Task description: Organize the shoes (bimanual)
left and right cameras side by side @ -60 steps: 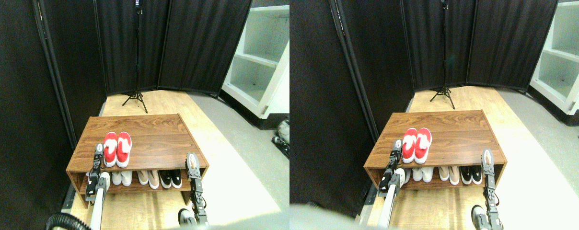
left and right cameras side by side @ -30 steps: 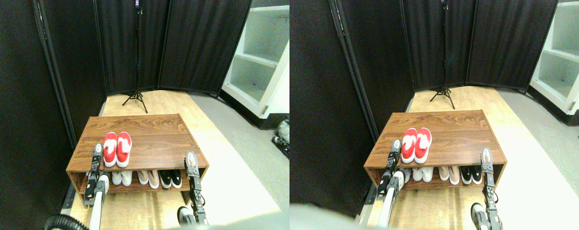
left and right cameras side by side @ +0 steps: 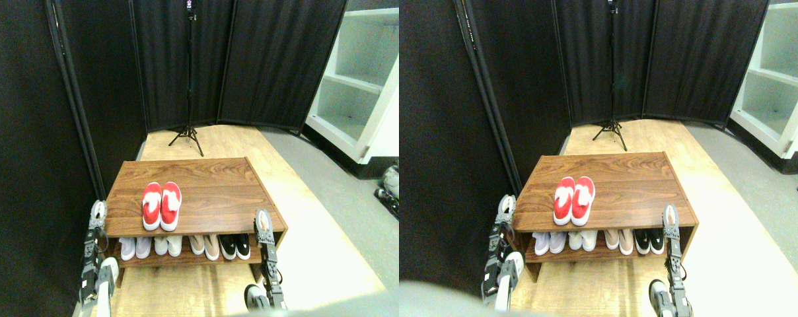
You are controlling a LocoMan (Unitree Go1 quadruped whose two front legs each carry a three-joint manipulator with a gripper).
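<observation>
On top of the wooden shoe rack (left and right cameras side by side: 194, 173) the red shoes (left and right cameras side by side: 160, 205) sat side by side, touching, toes pointing toward the robot, on the left part of the top board close to its front edge. Judged from that, the organizing looked essentially done: pair aligned and parked, nothing red left on the floor or askew. Only thing left, if anything, would be pulling both arms clear. The left gripper (left and right cameras side by side: 97, 212) stood off the rack's left end, beside the dark curtain, apart from the shoes and holding nothing visible; whether its jaws were parted couldn't be told at that size. The right gripper (left and right cameras side by side: 263, 223) stood at the rack's front right corner, well apart from the red pair, also empty as far as visible; jaw opening couldn't be told either. The rack's lower shelf held four other pairs in a row, toes out toward the robot: white pair (left and right cameras side by side: 135, 247) at left with another pale pair beside it, beige pair (left and right cameras side by side: 203, 244) in the middle, black pair (left and right cameras side by side: 235, 246) at right. A white shelving unit (left and right cameras side by side: 356, 79) at the back right showed empty compartments.
</observation>
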